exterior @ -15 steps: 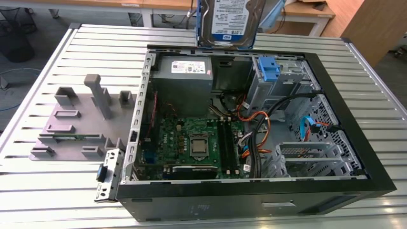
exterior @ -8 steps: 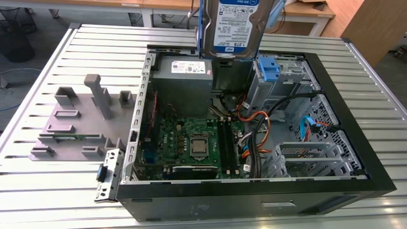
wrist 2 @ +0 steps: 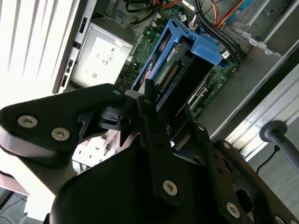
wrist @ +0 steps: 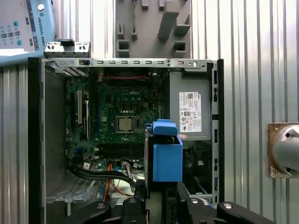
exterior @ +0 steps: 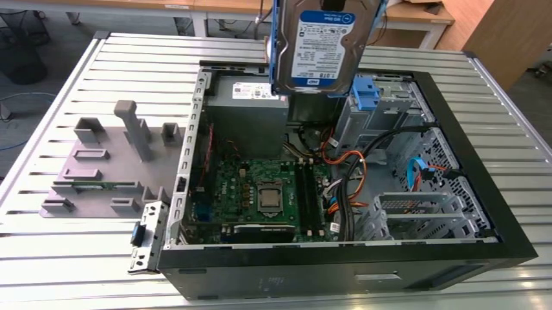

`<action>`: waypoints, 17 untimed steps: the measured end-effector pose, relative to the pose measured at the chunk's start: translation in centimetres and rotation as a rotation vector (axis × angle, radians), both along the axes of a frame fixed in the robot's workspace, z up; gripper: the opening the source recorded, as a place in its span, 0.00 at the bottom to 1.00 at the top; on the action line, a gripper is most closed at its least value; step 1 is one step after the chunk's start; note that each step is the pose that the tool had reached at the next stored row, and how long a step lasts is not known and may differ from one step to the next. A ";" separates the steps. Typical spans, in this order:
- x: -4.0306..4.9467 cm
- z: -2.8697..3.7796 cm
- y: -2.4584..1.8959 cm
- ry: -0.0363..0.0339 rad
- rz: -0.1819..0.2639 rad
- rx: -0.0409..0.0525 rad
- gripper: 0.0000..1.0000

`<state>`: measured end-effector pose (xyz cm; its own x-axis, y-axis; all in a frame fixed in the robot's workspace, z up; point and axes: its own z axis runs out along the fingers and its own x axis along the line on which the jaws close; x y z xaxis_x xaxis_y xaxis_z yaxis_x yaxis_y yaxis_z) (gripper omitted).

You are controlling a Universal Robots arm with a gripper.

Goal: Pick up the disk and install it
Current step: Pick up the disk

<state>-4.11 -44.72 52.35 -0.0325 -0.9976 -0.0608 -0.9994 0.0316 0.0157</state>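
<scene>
A ribbed silver metal table (exterior: 69,258) carries an open black desktop computer case (exterior: 345,274). Above the case hangs the upright silver-grey rectangular disk (exterior: 321,48) in its blue plastic carrier, clamped by the black gripper (wrist: 161,193).

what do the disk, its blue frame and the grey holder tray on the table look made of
The disk looks metal: dull silver body, glossy paper label. Its blue frame looks like moulded plastic, uniform matte colour. The grey tray is probably plastic, printed or moulded: flat matte grey blocks.
</scene>
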 end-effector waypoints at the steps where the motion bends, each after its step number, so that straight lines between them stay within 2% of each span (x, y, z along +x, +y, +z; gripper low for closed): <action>1: 0.01 -0.10 -0.26 0.0000 0.000 0.0000 0.35; 3: 0.02 -0.24 -0.63 0.0000 0.000 0.0000 0.35; 6: 0.01 -0.32 -0.86 0.0000 0.000 0.0001 0.35; 14: 0.04 -0.35 -1.00 0.0001 0.000 -0.0001 0.35; 17: 0.43 -0.37 -1.01 0.0000 0.000 0.0001 0.35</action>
<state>-3.68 -45.73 51.98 -0.0325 -0.9976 -0.0609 -0.9994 0.0316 0.0157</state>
